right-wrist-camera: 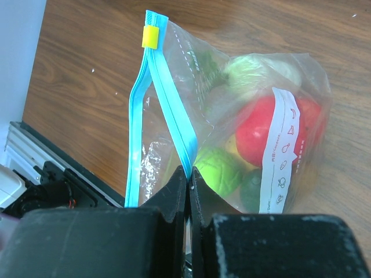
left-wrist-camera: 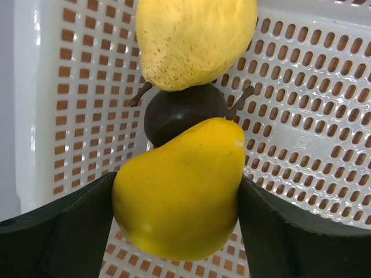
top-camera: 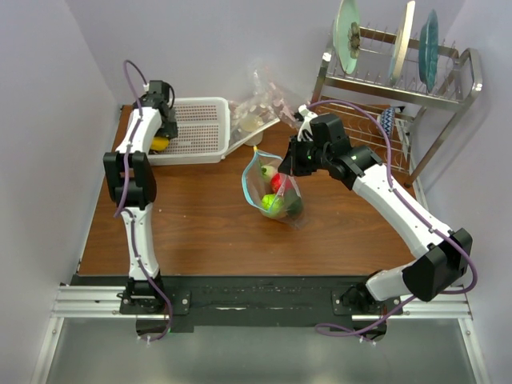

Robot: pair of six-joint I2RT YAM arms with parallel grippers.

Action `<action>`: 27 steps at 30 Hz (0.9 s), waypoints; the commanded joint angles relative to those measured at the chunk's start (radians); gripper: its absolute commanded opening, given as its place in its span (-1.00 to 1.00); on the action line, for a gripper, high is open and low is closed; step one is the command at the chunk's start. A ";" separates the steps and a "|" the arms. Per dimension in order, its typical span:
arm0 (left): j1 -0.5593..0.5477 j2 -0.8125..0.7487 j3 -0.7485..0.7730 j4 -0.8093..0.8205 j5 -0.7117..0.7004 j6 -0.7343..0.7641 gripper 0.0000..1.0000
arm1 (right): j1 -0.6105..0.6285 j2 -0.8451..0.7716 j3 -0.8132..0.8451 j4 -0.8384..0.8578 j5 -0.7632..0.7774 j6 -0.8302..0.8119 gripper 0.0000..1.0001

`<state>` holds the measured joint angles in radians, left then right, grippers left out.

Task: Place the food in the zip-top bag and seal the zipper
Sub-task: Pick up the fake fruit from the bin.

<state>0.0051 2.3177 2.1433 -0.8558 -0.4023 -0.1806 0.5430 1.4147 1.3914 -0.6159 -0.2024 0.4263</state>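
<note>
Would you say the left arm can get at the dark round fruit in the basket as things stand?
Probably not directly: the yellow pear sits between the left gripper's fingers and overlaps the dark round fruit, and a paler yellow fruit covers its far side.

Pale lavender walls close in a brown wood-grain surface on three sides. A chrome dish rack holding upright plates stands at its far right corner, evenly lit

A glossy yellow plastic pear is gripped at lower centre by the dark claw in a white perforated plastic basket; a dark-brown round fruit and a pale speckled yellow fruit are seen above.
</note>
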 commanded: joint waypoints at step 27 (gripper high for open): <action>-0.204 -0.862 -0.690 0.483 0.830 -0.293 0.20 | 0.003 0.018 0.057 0.041 -0.103 0.037 -1.00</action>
<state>-0.1246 1.5917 1.6073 -0.5571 0.3042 -0.3614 0.5430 1.4250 1.3968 -0.6132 -0.2394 0.4381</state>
